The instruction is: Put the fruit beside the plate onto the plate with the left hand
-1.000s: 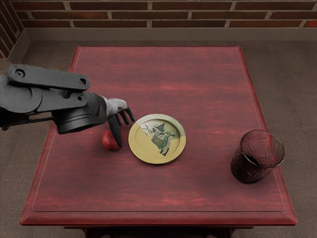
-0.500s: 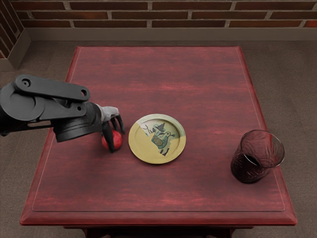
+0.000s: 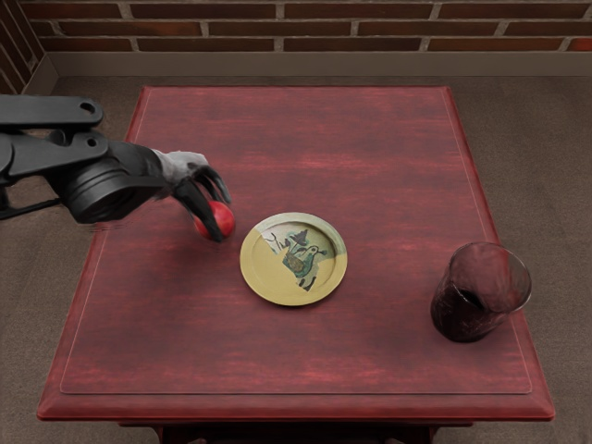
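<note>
The left robot hand (image 3: 197, 192) grips the red fruit (image 3: 219, 218) in curled fingers just left of the plate (image 3: 264, 275), seemingly clear of the tabletop (image 3: 305, 139); the carry step is in hand, and the next move calls for a short shift right over the plate, then release.

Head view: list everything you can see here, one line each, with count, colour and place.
table: one, red wood, fills the middle of the view
plate: one, yellow with a bird picture, near the table's centre
fruit: one, red, just left of the plate, not on it, held by the left hand
glass: one, dark purple, front right of the table
wall: one, red brick, along the top edge
floor: grey-brown, around the table
left arm: one, dark grey, comes in from the left edge
left hand: one, grey and black, shut on the fruit
right arm: not in view
</note>
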